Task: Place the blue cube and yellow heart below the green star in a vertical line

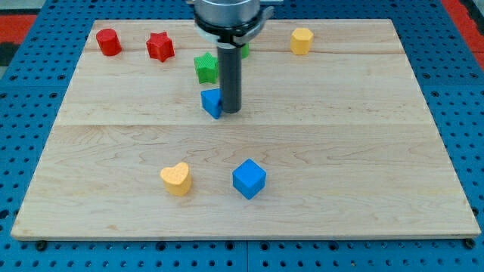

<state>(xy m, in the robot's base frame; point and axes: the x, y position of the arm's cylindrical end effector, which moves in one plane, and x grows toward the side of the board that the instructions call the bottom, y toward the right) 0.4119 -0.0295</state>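
Observation:
The green star [205,67] lies near the view's top, left of centre. The blue cube [249,178] sits lower on the board, right of the yellow heart [176,178]. A second, smaller blue block [211,102] lies just below the green star. My tip [230,111] stands right against the right side of that small blue block, well above the blue cube and the yellow heart. The rod hides part of the small blue block.
A red cylinder [108,41] and a red star [159,46] lie at the top left. A yellow hexagonal block [302,41] lies at the top right. A green block [244,50] is mostly hidden behind the rod. The wooden board [363,151] rests on a blue pegboard.

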